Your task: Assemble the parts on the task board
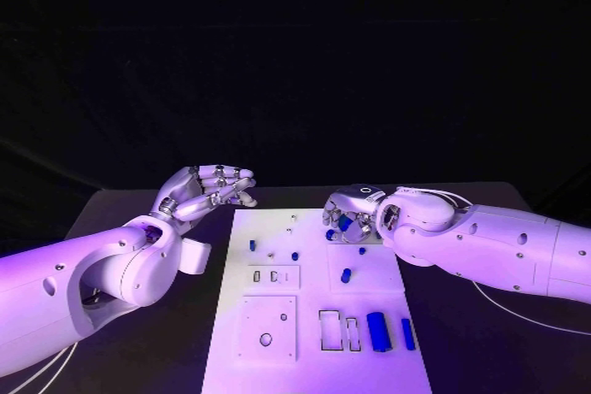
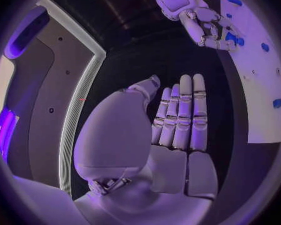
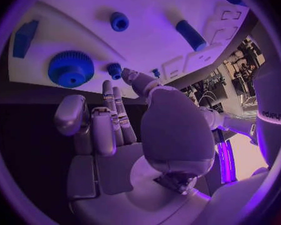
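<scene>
— Black table [image 1: 148, 208], white task board [image 1: 277, 326] mid-frame, blue parts [image 1: 378, 332] scattered across. Small, stiff, probably light; best pinched at the sides.

— Left hand [image 1: 207, 191] upper left, empty, loosely curled. Right hand [image 1: 351, 213] over board's top edge; grasp unclear.

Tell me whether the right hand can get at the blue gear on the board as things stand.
Probably yes. The right hand hangs at the edge of the task board, holding nothing, and the blue gear lies just past its fingers with nothing between. The left hand sits off the board's other side.

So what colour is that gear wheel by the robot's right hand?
Blue. The gear wheel shows best in the right wrist view.
</scene>
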Controlling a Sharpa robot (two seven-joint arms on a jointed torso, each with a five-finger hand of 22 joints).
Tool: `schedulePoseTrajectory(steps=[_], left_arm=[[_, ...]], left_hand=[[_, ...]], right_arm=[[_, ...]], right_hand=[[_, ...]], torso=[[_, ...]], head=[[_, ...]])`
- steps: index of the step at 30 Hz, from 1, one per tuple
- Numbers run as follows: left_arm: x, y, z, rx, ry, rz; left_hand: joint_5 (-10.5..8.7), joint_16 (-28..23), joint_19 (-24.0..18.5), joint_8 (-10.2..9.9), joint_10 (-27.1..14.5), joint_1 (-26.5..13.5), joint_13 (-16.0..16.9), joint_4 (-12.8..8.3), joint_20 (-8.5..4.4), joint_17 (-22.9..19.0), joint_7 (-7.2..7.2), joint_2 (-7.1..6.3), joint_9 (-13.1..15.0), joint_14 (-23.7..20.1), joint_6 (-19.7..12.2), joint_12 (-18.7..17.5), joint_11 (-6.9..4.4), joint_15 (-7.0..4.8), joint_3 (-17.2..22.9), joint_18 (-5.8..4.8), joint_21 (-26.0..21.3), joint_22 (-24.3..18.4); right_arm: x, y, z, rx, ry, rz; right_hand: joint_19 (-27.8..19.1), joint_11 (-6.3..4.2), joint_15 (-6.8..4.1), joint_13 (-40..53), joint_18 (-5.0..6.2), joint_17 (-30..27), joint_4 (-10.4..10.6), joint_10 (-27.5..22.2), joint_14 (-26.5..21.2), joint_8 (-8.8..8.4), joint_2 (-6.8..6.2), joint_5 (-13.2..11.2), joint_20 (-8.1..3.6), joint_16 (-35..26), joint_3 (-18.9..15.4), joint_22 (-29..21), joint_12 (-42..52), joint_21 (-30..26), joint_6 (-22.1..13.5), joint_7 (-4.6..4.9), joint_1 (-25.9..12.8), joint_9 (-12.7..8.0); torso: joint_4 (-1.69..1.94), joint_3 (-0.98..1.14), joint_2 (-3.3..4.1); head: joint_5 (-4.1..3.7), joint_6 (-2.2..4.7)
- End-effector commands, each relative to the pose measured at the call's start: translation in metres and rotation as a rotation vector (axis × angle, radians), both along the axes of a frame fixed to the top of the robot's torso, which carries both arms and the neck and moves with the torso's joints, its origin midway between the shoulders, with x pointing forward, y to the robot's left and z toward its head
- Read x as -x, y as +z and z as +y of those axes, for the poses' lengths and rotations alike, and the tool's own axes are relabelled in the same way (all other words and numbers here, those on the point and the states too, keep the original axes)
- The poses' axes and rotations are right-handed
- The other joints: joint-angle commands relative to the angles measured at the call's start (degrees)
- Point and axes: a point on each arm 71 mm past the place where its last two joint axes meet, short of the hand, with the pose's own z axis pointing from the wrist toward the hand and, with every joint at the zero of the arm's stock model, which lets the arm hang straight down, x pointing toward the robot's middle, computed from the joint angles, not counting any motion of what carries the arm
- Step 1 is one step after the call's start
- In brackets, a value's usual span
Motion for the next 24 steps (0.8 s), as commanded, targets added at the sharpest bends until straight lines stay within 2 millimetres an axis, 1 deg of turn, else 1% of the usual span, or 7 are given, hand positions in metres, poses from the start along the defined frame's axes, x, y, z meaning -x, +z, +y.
schedulePoseTrajectory(steps=[1, 6, 12, 17, 20, 21, 24], left_arm=[[0.0005, 0.0019, -0.0012, 0.009, -0.016, -0.002], [0.0002, 0.0018, -0.0005, 0.008, -0.016, 0.001], [0.0002, 0.0017, -0.0002, 0.007, -0.018, 0.006], [0.0003, 0.0017, -0.0001, 0.007, -0.021, 0.01], [0.0002, 0.0017, -0.0003, 0.01, -0.023, 0.013], [0.0001, 0.0016, -0.0006, 0.011, -0.024, 0.015], [-0.0002, 0.0013, -0.0012, 0.013, -0.028, 0.019]], left_hand=[[0.05, 0.3, 0.0, -0.3, 0.3, -0.4, 0.1, 0.2, 0.09, 0.1, 0.21, 0.02, -0.1, -0.3, 0.1, -0.3, 0.24, 0.04, 0.0, 0.08, 0.3, 0.1], [0.05, 0.4, 0.0, -0.3, 0.3, -0.5, 0.1, 0.3, 0.1, 0.1, 0.22, 0.0, -0.1, -0.3, 0.1, -0.3, 0.25, 0.05, 0.0, 0.08, 0.3, 0.1], [0.05, 0.5, 0.0, -0.3, 0.2, -0.6, 0.1, 0.3, 0.11, 0.2, 0.24, -0.03, -0.1, -0.4, 0.1, -0.3, 0.27, 0.06, 0.0, 0.08, 0.3, 0.1], [0.04, 0.6, 0.1, -0.4, 0.2, -0.7, 0.1, 0.3, 0.11, 0.4, 0.26, -0.05, -0.1, -0.4, 0.0, -0.4, 0.28, 0.05, 0.0, 0.1, 0.4, 0.1], [0.04, 0.7, 0.1, -0.4, 0.2, -0.7, 0.1, 0.4, 0.11, 0.5, 0.27, -0.05, -0.1, -0.3, 0.0, -0.5, 0.29, 0.05, 0.0, 0.11, 0.4, 0.1], [0.04, 0.7, 0.1, -0.4, 0.2, -0.7, 0.1, 0.4, 0.11, 0.5, 0.27, -0.05, -0.1, -0.3, 0.0, -0.5, 0.29, 0.05, 0.0, 0.11, 0.4, 0.1], [0.04, 0.9, 0.1, -0.4, 0.2, -0.8, 0.1, 0.4, 0.11, 0.5, 0.27, 0.0, -0.1, -0.3, 0.0, -0.5, 0.29, 0.04, 0.1, 0.12, 0.5, 0.1]], right_arm=[[-0.0002, -0.0022, 0.0005, 0.049, 0.001, 0.003], [-0.0003, -0.0035, 0.0022, 0.052, 0.005, 0.005], [-0.0012, -0.0038, 0.0024, 0.052, 0.004, 0.003], [-0.0019, -0.0039, 0.0027, 0.051, 0.001, 0.001], [-0.0021, -0.0039, 0.0027, 0.05, 0.0, 0.0], [-0.0023, -0.0039, 0.0025, 0.05, -0.001, 0.0], [-0.0028, -0.0037, 0.0019, 0.048, -0.006, -0.004]], right_hand=[[0.5, -0.17, 0.47, 0.1, -1.19, 0.1, 0.5, -0.1, 3.3, -0.06, -0.26, 0.1, -0.03, 0.3, 0.0, 0.2, 0.1, 0.3, 0.0, -0.18, -0.2, 0.1], [0.6, -0.22, 0.47, 0.1, -1.24, 0.3, 0.6, -0.1, 3.3, 0.05, -0.09, 0.0, -0.01, 0.5, 0.1, 0.6, 0.1, 0.6, 0.2, -0.24, -0.2, 0.2], [0.6, -0.34, 0.39, 0.3, -1.3, 0.6, 1.2, 0.4, 3.3, 0.22, 0.6, -0.2, -0.02, 0.9, 0.5, 1.3, 0.4, 1.1, 0.5, -0.36, -0.3, 0.5], [0.5, -0.43, 0.33, 0.4, -1.28, 0.6, 1.7, 0.6, 3.3, 0.34, 1.03, -0.2, -0.06, 1.0, 0.7, 1.4, 0.4, 1.2, 0.7, -0.44, -0.5, 0.7], [0.3, -0.49, 0.3, 0.4, -1.22, 0.4, 2.2, 0.6, 3.2, 0.53, 1.32, -0.4, -0.09, 1.0, 0.8, 1.3, 0.4, 1.1, 1.0, -0.58, -0.7, 0.9], [0.3, -0.53, 0.28, 0.4, -1.23, 0.4, 2.4, 0.7, 3.2, 0.6, 1.45, -0.4, -0.1, 1.0, 0.9, 1.4, 0.4, 1.2, 1.1, -0.63, -0.8, 1.0], [0.2, -0.7, 0.15, 0.5, -1.21, 0.4, 2.6, 0.9, 3.1, 0.83, 1.92, -0.5, -0.17, 1.1, 1.3, 1.4, 0.5, 1.3, 1.4, -0.84, -0.5, 1.3]], torso=[[0.08, 0.08, 0.35], [0.15, 0.17, 0.51], [0.21, 0.09, 0.71], [0.29, 0.13, 0.88], [0.29, 0.17, 0.94], [0.34, 0.16, 0.97], [0.4, 0.06, 1.02]], head=[[-0.06, 0.13], [0.05, 0.17], [0.18, 0.14], [0.1, 0.14], [0.44, 0.08], [0.43, 0.11], [0.21, -0.14]])
